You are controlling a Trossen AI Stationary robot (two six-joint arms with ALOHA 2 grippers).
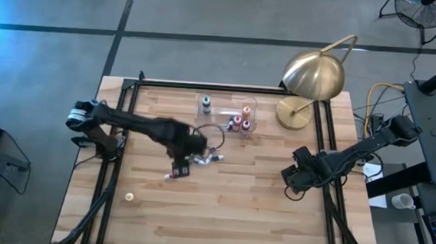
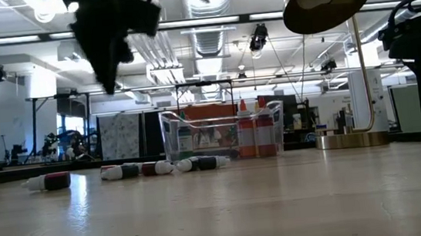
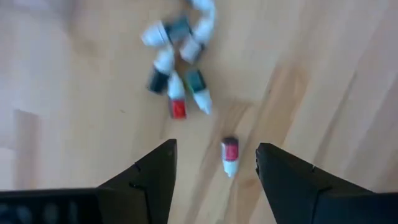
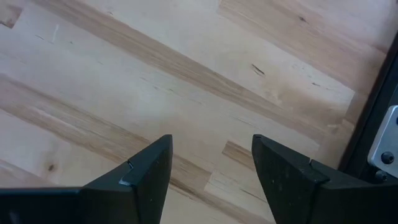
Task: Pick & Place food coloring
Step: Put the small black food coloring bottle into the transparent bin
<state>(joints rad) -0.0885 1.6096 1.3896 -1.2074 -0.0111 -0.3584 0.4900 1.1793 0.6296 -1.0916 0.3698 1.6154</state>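
Note:
Several food coloring bottles (image 3: 177,62) lie in a loose cluster on the wooden table, and one red bottle with a white cap (image 3: 229,155) lies apart from them. My left gripper (image 3: 214,146) hangs open above that single bottle, pointing down and well clear of the table (image 2: 109,85). More bottles (image 2: 247,134) stand upright inside the clear plastic tub (image 1: 230,115) at the far middle. My right gripper (image 4: 211,140) stands open over bare wood near the table's right side (image 1: 291,179).
A brass desk lamp (image 1: 313,75) stands at the far right corner, its base beside the tub. A small pale object (image 1: 129,197) lies near the front left. Black frame rails (image 1: 121,131) run along the table's left, right and far edges.

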